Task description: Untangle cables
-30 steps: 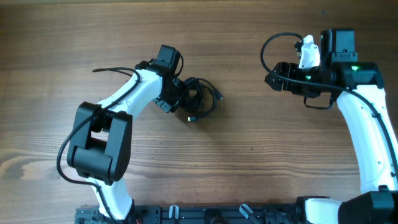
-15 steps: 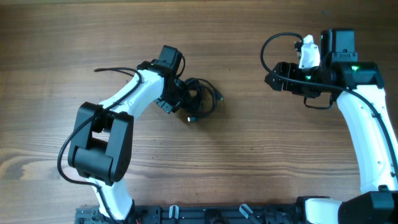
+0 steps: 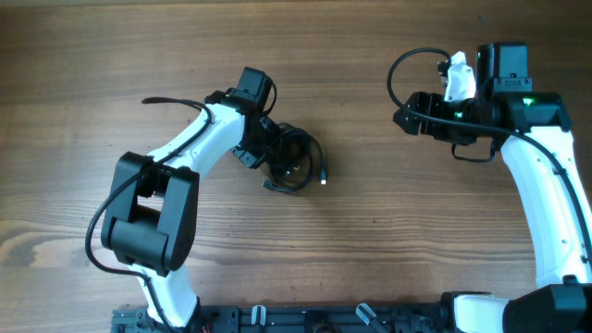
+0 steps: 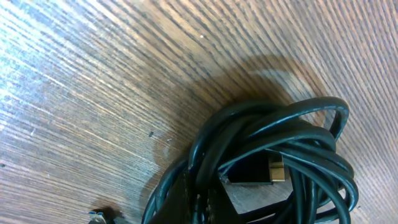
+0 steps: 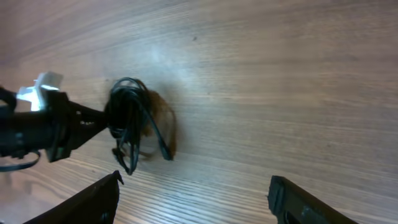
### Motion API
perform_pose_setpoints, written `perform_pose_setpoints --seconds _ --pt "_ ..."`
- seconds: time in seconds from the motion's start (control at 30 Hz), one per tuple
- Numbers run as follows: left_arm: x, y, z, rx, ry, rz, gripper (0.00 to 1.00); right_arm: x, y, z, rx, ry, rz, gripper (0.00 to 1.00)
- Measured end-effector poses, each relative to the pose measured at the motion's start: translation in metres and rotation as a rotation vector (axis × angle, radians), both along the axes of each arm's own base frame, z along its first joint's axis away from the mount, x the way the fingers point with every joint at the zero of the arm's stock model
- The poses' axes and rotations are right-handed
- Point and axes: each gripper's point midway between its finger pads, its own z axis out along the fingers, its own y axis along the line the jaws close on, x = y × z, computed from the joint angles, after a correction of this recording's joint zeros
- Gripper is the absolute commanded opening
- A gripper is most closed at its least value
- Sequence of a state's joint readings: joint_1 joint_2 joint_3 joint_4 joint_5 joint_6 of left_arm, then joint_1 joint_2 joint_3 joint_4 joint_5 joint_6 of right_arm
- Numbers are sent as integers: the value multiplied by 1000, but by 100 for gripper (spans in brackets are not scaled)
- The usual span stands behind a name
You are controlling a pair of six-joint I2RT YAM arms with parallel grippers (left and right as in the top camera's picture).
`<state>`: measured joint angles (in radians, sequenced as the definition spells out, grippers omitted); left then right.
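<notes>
The left claw point(image 4: 200, 199) snaps shut. A second ago its jaws stood apart at the edge of the heap, and now they are pinched tight on a couple of strands at the near side of the cables point(image 3: 296, 159). And the bundle answers. It has slid a touch toward the robot and pulled into a rounder coil, with one loose end swung round to its right side. Up close it is a fat knot of black loops, and a gold-tipped plug point(image 4: 277, 169) is buried in the middle of them. The shadow beneath suggests the coil may be riding just off the table point(image 3: 416, 240), though that is hard to call.

The cables sit at the centre, right at the claw's tip and well apart from the other arm. The right claw point(image 5: 194, 180) hangs wide open far to the right with nothing in it, looking across at the knot.

So there's a hold, but no untangling yet: every loop is still wound together. Likely the free claw must come over and take a strand to pull against.
</notes>
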<state>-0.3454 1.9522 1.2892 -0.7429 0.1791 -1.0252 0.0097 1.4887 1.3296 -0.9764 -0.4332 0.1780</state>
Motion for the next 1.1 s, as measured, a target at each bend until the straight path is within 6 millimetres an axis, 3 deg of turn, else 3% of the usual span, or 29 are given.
perform_pose_setpoints --seconds 0.2,0.47,0.6,0.77,0.87,1.1 --pt "4 15 14 -32 -29 -12 4 16 18 19 102 -100 54 75" --pt "18 28 79 -120 -188 19 4 18 62 35 196 -144 126 75" --pt "17 23 93 -161 -204 46 4 13 93 40 231 -138 155 75" --pt "21 16 98 -245 -181 141 4 12 122 48 276 -144 160 58" --pt "26 11 104 -321 -157 226 4 13 137 41 294 -111 156 52" --pt "27 0 114 -452 -63 396 4 14 171 11 300 -42 191 52"
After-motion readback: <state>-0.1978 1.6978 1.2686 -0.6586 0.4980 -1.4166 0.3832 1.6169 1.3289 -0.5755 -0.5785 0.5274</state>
